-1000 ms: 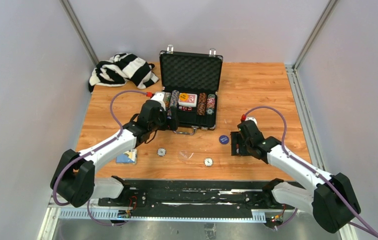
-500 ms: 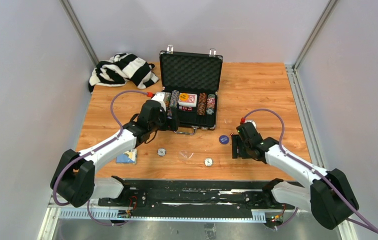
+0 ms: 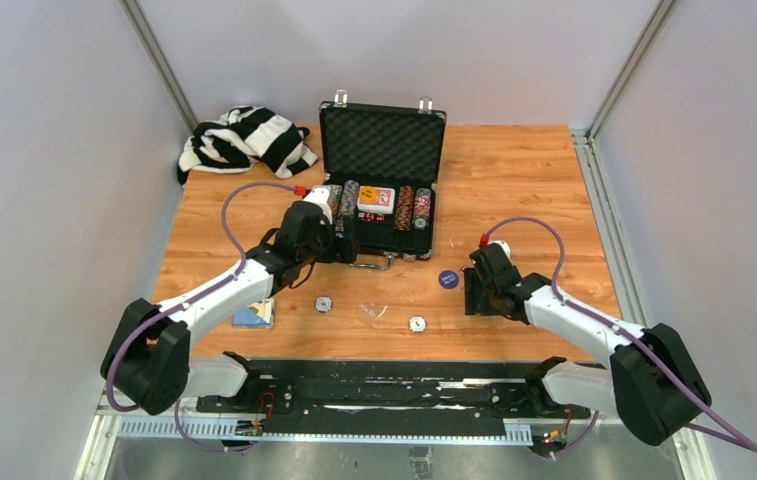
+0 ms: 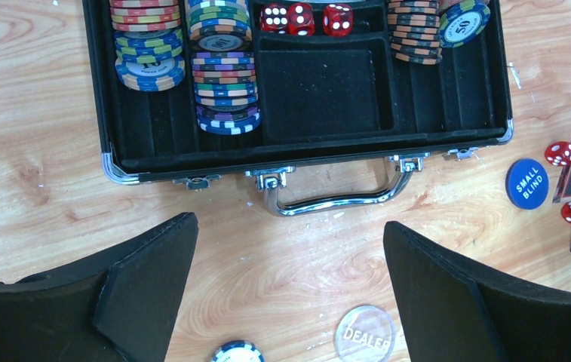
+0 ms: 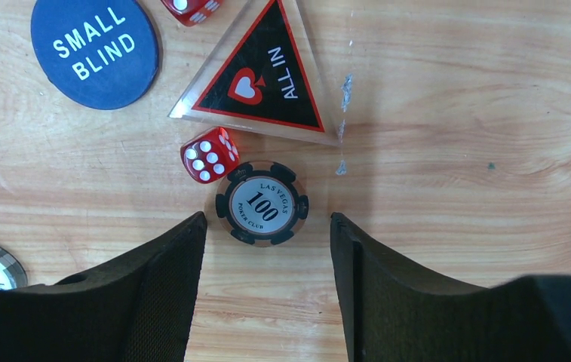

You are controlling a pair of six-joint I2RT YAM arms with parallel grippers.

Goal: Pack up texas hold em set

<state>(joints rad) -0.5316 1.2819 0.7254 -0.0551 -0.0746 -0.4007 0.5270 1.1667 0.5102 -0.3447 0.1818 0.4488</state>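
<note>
Right wrist view: 100 chip (image 5: pixel 262 204) framed by right gripper (image 5: pixel 267 220), jaws spread, unpinched; closure and transfer to briefcase (image 4: pixel 305 145) required.

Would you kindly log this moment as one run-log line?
left gripper: open, near briefcase handle | right gripper: open, straddling 100 chip | briefcase: open, partly packed

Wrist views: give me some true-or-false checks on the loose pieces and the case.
1. The 100 chip lies just ahead of the open right gripper. True.
2. The red die beside it sits in the briefcase. False: it lies on the table.
3. The briefcase is shut. False: it stands open.
4. Three red dice lie inside the briefcase. True.
5. The left gripper holds the DEALER button. False: open and empty; the button lies on the table.
</note>
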